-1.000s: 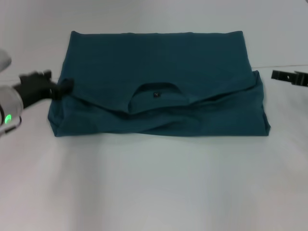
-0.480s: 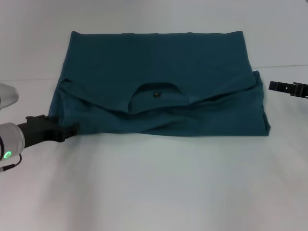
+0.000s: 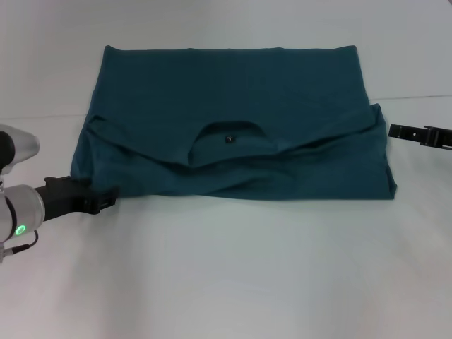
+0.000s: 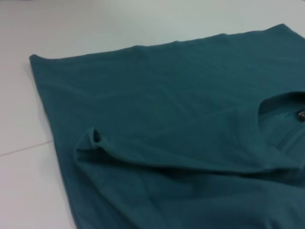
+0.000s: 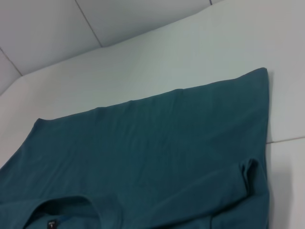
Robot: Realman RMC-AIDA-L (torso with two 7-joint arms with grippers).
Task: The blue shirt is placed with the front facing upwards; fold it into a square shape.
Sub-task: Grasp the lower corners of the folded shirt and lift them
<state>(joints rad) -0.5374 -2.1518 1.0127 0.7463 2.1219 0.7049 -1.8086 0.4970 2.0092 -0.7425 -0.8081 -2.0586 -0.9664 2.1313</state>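
At the table's (image 3: 226, 282) 12 o'clock side, the shirt (image 3: 233, 120) is lying folded, collar (image 3: 229, 134) showing near its middle. The left gripper (image 3: 106, 198) is sitting at its 8 o'clock corner; the right gripper (image 3: 395, 131) is hovering at 3 o'clock. Whether either claw is spread, I cannot tell.
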